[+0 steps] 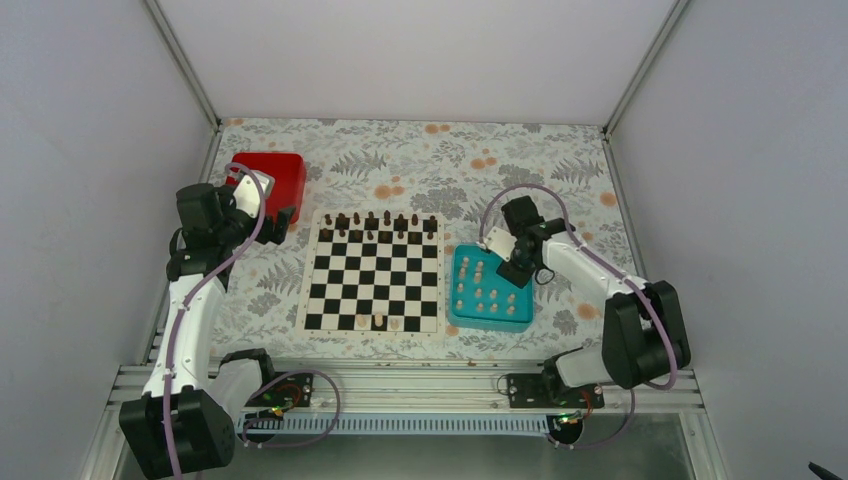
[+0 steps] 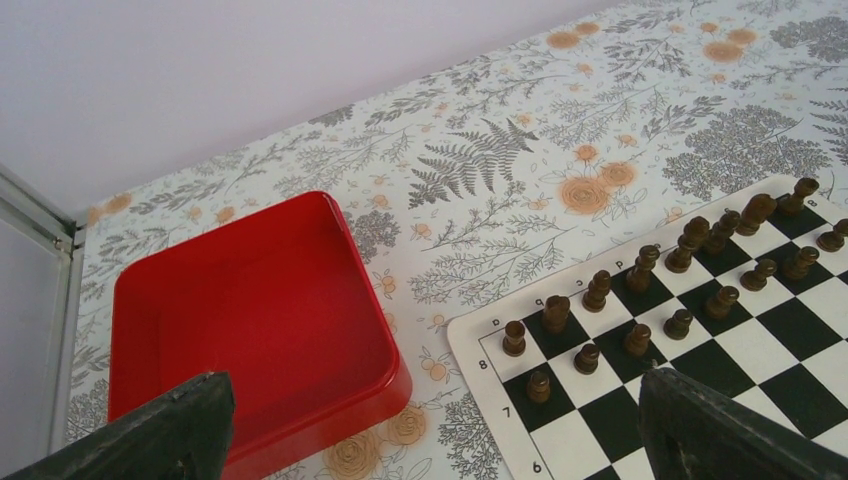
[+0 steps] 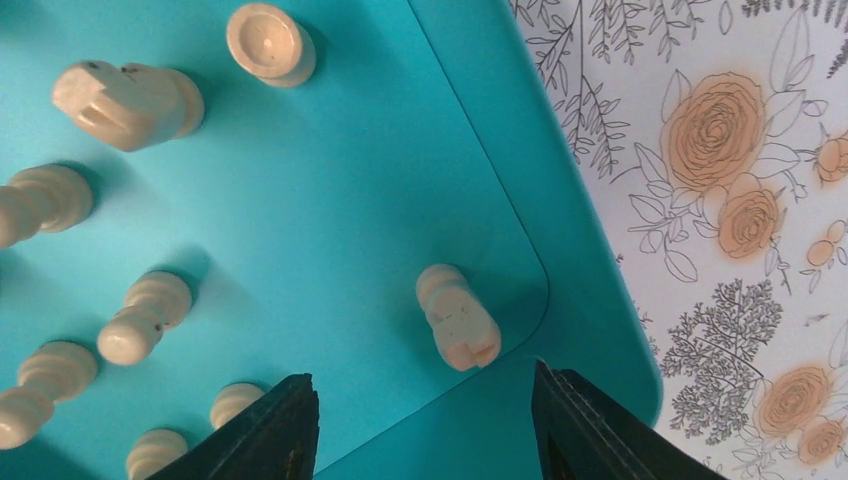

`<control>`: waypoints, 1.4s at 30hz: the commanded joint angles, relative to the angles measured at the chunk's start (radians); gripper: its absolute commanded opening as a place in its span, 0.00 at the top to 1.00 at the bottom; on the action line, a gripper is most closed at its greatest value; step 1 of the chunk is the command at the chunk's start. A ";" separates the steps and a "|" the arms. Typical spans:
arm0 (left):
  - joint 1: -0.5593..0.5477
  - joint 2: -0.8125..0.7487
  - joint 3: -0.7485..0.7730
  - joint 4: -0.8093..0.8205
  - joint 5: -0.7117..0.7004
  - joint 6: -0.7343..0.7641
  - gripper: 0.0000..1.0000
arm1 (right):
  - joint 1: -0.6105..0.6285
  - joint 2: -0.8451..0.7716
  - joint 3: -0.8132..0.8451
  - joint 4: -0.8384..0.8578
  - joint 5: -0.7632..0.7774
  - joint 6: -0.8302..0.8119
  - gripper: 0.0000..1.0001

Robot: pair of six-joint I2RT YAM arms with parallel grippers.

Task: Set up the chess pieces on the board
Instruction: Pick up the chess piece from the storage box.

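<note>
Risk sits mostly with the right gripper (image 3: pixel 425 400), which hangs over the far corner of the teal tray (image 1: pixel 520 318), its jaws spread and holding nothing. Just ahead of them is 1 light, notch-topped piece (image 3: pixel 457 318), probably a rook, close to the tray's curved corner wall. I cannot tell whether it stands or lies tipped.

If the jaws come down here, 1 finger could land on the wall or rim, shove the tray across the tabletop and disturb the other light pieces (image 1: pixel 480 290). A smooth, rounded piece pinched off-centre would likely squirt out or tilt.

Beyond that, the chessboard (image 1: pixel 372 275) already carries dark pieces (image 1: pixel 375 225) on its far 2 rows and 3 light pieces (image 1: pixel 378 322) on the near row. A low carry or a crooked release could topple those 3.

The left gripper (image 2: pixel 430 385) hovers between the red tray (image 2: pixel 250 215) and the board's far corner, jaws wide and empty. A careless sweep there would knock the dark rows.
</note>
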 commanded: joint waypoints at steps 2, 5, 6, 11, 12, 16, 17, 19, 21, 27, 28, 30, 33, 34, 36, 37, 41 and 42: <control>0.006 -0.003 -0.011 0.009 0.030 0.010 0.00 | -0.012 0.039 0.001 0.030 0.014 -0.009 0.44; 0.007 0.003 -0.011 0.013 0.033 0.011 0.00 | -0.012 0.056 -0.004 0.043 0.015 -0.012 0.44; 0.007 0.004 -0.011 0.013 0.034 0.011 0.00 | -0.014 0.063 -0.004 0.047 0.013 -0.012 0.45; 0.007 0.008 -0.010 0.012 0.036 0.012 0.00 | -0.014 0.100 -0.004 0.069 0.008 -0.012 0.47; 0.007 0.008 -0.010 0.012 0.036 0.013 0.00 | -0.014 0.107 -0.004 0.072 0.008 -0.012 0.47; 0.007 0.008 -0.012 0.011 0.039 0.014 0.00 | -0.014 0.132 -0.003 0.074 0.014 -0.006 0.52; 0.007 0.008 -0.012 0.011 0.039 0.014 0.00 | -0.015 0.137 -0.004 0.077 0.016 -0.006 0.52; 0.008 0.007 -0.013 0.011 0.039 0.014 0.00 | -0.016 0.141 -0.004 0.079 0.015 -0.007 0.53; 0.009 0.005 -0.015 0.012 0.038 0.016 0.00 | -0.017 0.141 -0.003 0.081 0.009 -0.008 0.57; 0.010 0.005 -0.015 0.011 0.042 0.016 0.00 | -0.020 0.141 0.005 0.066 -0.001 -0.003 0.77; 0.011 0.005 -0.014 0.011 0.042 0.016 0.00 | -0.022 0.137 0.006 0.061 -0.003 -0.003 0.79; 0.010 0.002 -0.015 0.009 0.041 0.016 0.00 | -0.021 0.126 0.015 0.044 -0.013 -0.004 0.84; 0.012 0.003 -0.016 0.009 0.044 0.016 0.00 | -0.022 0.102 0.039 0.008 -0.037 -0.005 0.89; 0.011 0.003 -0.015 0.010 0.043 0.015 0.00 | -0.022 0.093 0.051 -0.007 -0.043 -0.007 0.90; 0.012 0.002 -0.014 0.009 0.045 0.015 0.00 | -0.021 0.071 0.086 -0.049 -0.070 -0.010 0.90; 0.012 0.001 -0.013 0.010 0.046 0.014 0.00 | -0.021 0.060 0.107 -0.073 -0.086 -0.011 0.90; 0.012 0.003 -0.012 0.009 0.048 0.013 0.00 | 0.017 0.017 0.207 -0.180 -0.132 -0.004 0.91; 0.012 0.005 -0.011 0.010 0.048 0.012 0.00 | 0.041 0.007 0.236 -0.205 -0.149 0.001 0.91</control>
